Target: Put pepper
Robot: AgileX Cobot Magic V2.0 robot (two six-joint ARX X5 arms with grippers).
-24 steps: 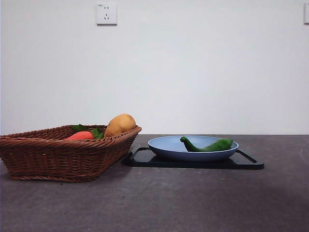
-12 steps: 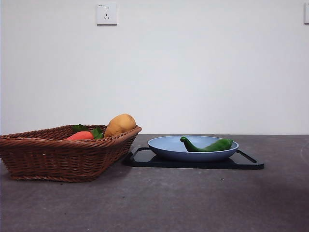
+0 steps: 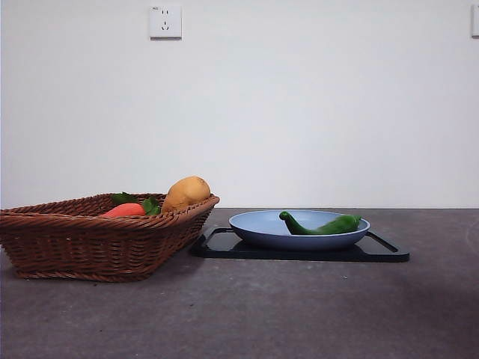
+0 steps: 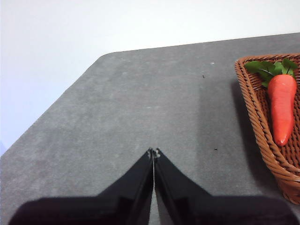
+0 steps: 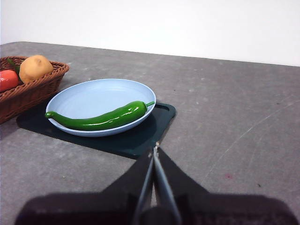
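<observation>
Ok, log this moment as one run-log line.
pepper: lying in blue plate on black tray | left gripper: shut, empty | right gripper: shut, empty, near tray

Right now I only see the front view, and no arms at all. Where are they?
Observer: Both wait off to the sides. The left gripper hangs over bare table beside the basket, jaws shut.
Operator: And the other one?
Observer: The right gripper, jaws shut and empty, points toward the black tray from the side away from the basket.
Operator: Is the pepper fully inside the plate?
Observer: Nearly. The pepper lies along the blue plate, its stem tip reaching just past the rim.
</observation>
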